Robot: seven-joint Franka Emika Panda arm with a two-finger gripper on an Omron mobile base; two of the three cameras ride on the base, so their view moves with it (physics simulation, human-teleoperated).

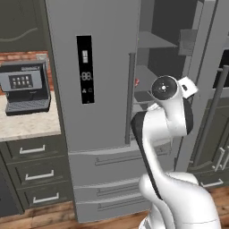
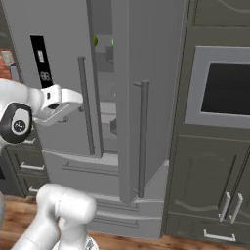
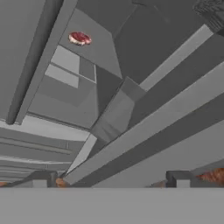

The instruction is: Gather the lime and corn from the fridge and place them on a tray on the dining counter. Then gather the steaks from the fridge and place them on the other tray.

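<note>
fridge (image 1: pixel 103 89) is seen with its right door swung open, between a speckled counter (image 1: pixel 27 127) with a coffee machine (image 1: pixel 24 87) and dark cabinets (image 2: pixel 210 185). "88" is read on its panel (image 1: pixel 85 69). a steak (image 3: pixel 79 38) lies inside on a shelf. gripper (image 3: pixel 111 178) jaws are held apart, empty.

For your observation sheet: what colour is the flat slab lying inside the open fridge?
Reddish-pink with pale marbling, the steak; clearest in the hand view.

A steak (image 1: pixel 137 82) peeks from behind the fridge (image 1: pixel 98 89) door edge, mostly hidden.
</note>
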